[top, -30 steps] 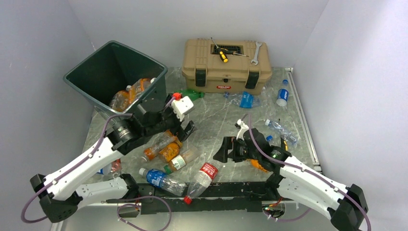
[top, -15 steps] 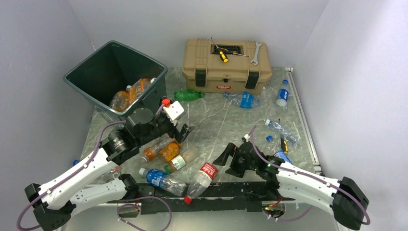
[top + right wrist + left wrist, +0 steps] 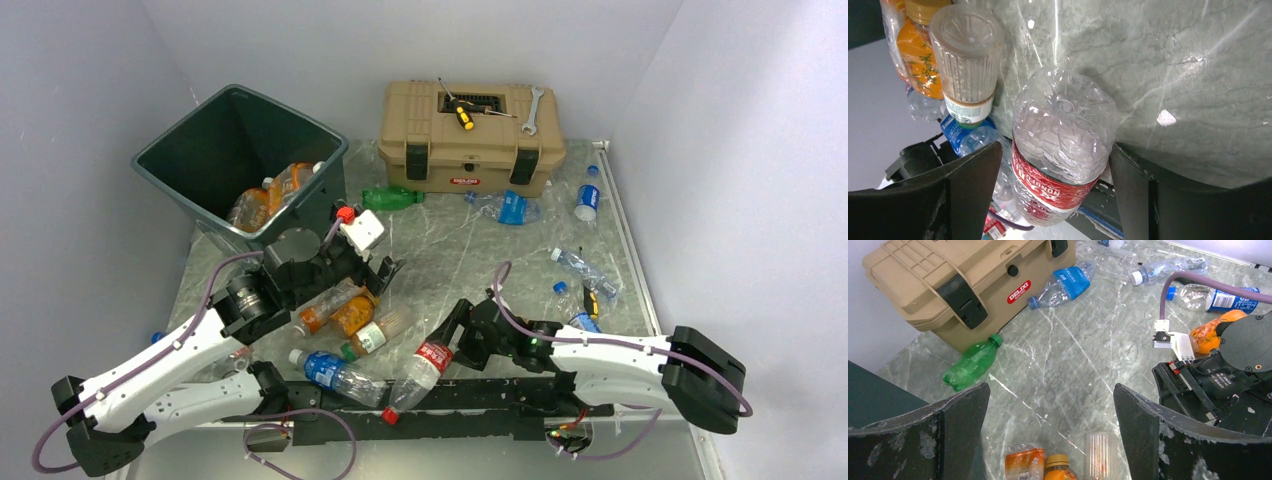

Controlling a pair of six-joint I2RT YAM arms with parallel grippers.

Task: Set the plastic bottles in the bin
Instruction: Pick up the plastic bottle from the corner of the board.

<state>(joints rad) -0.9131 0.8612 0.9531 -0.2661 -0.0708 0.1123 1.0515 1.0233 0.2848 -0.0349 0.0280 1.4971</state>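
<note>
While its two fingers stand spread, the right end effector (image 3: 1053, 150) straddles the base of a red-labelled clear bottle (image 3: 1063, 125) lying on the counter (image 3: 1198, 75). A gap shows on one side, so it is released and grips nothing. Just beside this bottle lie a ribbed clear bottle (image 3: 968, 55), an orange bottle (image 3: 918, 60) and a blue-labelled bottle (image 3: 965, 137). The left end effector (image 3: 1050, 390) is likewise released and empty, hanging over that cluster near the counter's middle. Farther out, a green bottle (image 3: 970, 362) lies against the tan toolbox (image 3: 963, 280). The dark green bin (image 3: 180, 165) stands at the far left with several bottles (image 3: 272, 195) already inside.
</note>
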